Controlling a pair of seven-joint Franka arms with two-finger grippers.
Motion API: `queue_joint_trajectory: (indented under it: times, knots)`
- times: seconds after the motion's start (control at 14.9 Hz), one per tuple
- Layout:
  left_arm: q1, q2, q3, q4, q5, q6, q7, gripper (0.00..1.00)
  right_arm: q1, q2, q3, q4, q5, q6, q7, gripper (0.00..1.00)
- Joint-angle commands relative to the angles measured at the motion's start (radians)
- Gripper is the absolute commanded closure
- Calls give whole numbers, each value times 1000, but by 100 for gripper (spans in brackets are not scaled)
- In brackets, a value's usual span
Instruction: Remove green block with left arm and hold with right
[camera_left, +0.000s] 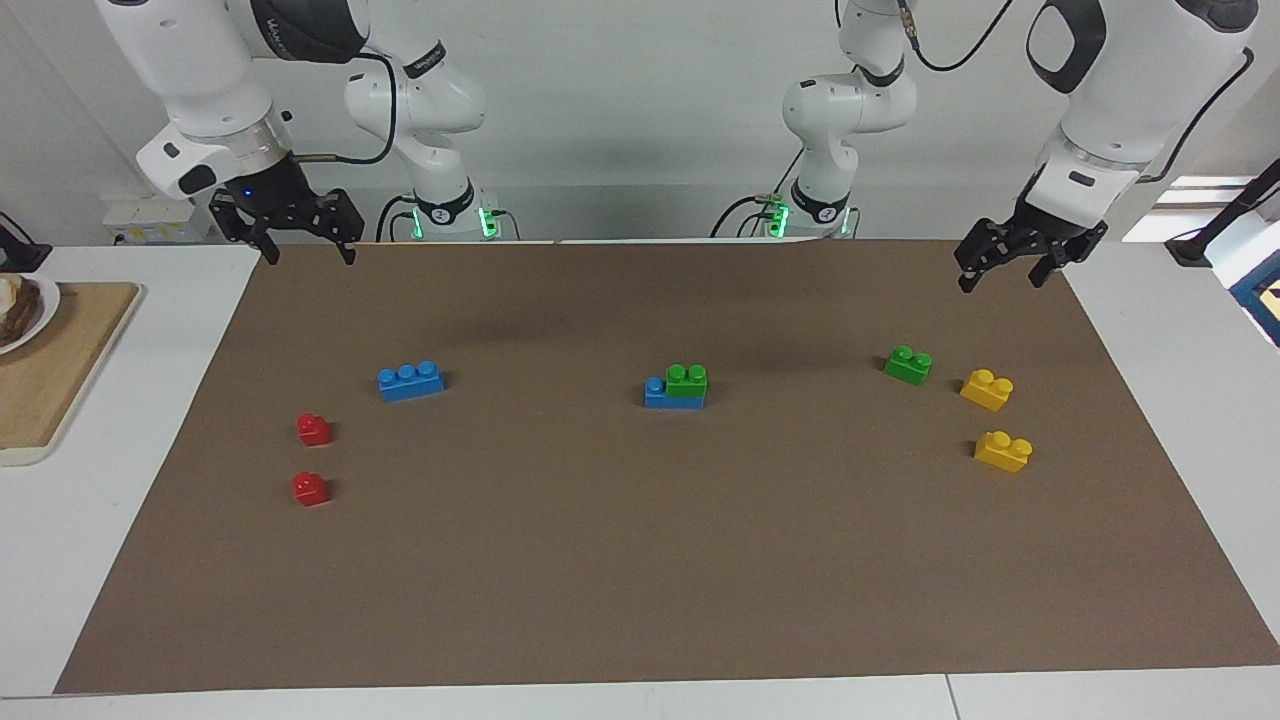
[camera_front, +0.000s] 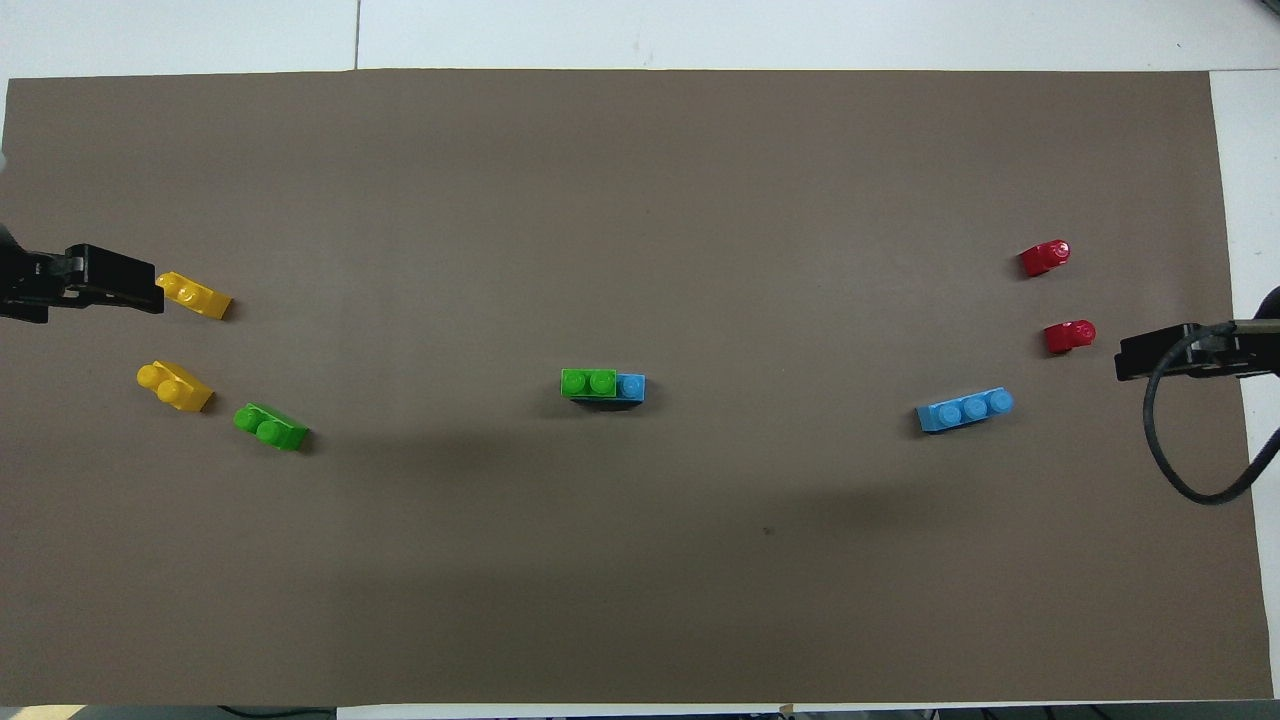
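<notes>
Your green block (camera_left: 687, 380) sits stacked on the blue brick (camera_left: 672, 394) mid-tabletop, about 8 o'clock in the facing view from the left claw (camera_left: 1005, 266), both it and the right claw (camera_left: 305, 245) wide and empty.

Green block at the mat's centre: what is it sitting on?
The green block sits on a blue three-stud brick, covering two of its studs; only the stud toward the right arm's end shows. Both grippers hang elsewhere.

green block (camera_left: 687, 381) stacked on blue brick (camera_left: 672, 393) mid-mat, second green block (camera_left: 908, 365) loose near two yellow bricks (camera_left: 987, 389), left gripper (camera_left: 1006, 267) and right gripper (camera_left: 305, 247) raised, fingers spread, holding nothing
</notes>
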Motion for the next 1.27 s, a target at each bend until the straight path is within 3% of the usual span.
queue_joint_trajectory:
  times: [0.0, 0.27, 0.47, 0.6, 0.94, 1.21]
  knots:
    - [-5, -30, 4, -26, -11, -11, 1, 0, -12, -20, 11, -16, 14, 10, 240, 0]
    - [-5, -32, 4, -26, -11, -14, -1, 0, -4, -21, 22, -17, 86, 21, 670, 0]
    - [-5, -47, 4, -26, -11, -40, -16, 0, 60, -18, 22, -20, 95, 35, 1097, 0]
    - [-7, -49, 1, -26, -11, -46, -115, 0, 65, -12, 22, -28, 213, 53, 1308, 0]
    - [-62, -61, -4, -37, -11, -48, -414, 0, 57, -6, 21, -89, 391, 91, 1433, 0]
    - [-143, -104, -9, -129, -17, -10, -757, 0, 56, 37, 21, -121, 517, 130, 1455, 0]
